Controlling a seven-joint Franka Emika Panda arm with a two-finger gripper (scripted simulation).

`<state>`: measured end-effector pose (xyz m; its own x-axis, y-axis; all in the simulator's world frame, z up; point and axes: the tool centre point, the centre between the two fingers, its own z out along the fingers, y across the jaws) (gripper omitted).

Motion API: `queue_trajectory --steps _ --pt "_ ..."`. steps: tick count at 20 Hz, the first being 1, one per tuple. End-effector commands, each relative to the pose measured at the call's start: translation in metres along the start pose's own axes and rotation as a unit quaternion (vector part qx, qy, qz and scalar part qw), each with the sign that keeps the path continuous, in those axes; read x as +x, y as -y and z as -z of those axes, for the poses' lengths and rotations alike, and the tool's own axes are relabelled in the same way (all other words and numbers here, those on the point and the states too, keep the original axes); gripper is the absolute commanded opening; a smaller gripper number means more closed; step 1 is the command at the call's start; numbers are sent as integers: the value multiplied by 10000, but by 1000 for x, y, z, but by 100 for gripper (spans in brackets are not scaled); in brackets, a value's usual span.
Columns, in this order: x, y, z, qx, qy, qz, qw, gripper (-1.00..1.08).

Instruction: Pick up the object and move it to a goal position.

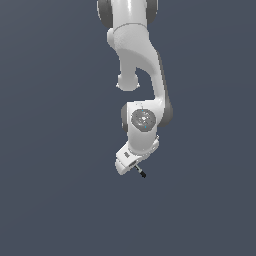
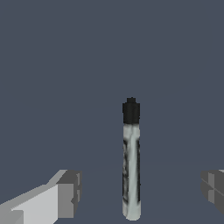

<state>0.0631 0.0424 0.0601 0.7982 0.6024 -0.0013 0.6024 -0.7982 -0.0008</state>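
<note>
Pen-like rod (image 2: pixel 131 162) sits between the two fingers of your hand (image 2: pixel 140 192) in the wrist view, with a plain gap on each side of it. One grey fingertip (image 2: pixel 69 192) stands well to one side and the other fingertip (image 2: pixel 212 190) at the far edge of the frame, so the hand is spread wide and neither pad touches the shaft. The rod is light grey with darker mottling along its length and ends in a black tip (image 2: pixel 131 111) that points away from the camera. It runs lengthwise across the gap's midline, closer to the finger at the wrist view's left than a true centre would be, though not by much.

In the exterior view you see the hand (image 1: pixel 131 167) at the bottom of the white arm (image 1: pixel 142 75), tilted towards the exterior view's left. The rod (image 1: pixel 141 172) shows as a tiny dark sliver just beside the hand's lower edge, towards the exterior view's right. It is too small there for you to tell whether it touches the hand.

Beyond that, the arm's wrist joint (image 1: pixel 143 120) with its round grey cap sits directly above the hand, and the upper links rise out of the top of the frame. Everything lies against a flat, uniform slate-blue worktop (image 1: pixel 50 200), with no visible edge or shadow.
</note>
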Motion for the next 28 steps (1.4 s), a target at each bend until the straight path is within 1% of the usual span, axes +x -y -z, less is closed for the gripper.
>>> queue_trajectory --steps 1,5,13,18,19,28 --pt "0 0 0 -1 -2 1 10000 100" --pt "0 0 -9 -2 -2 4 10000 100" --pt "0 1 -46 -4 -6 26 10000 100" --pt "1 0 -50 -4 -6 26 10000 100" --pt "1 0 -50 -4 -6 26 10000 -100" --pt "1 0 -50 -4 -6 26 10000 -100"
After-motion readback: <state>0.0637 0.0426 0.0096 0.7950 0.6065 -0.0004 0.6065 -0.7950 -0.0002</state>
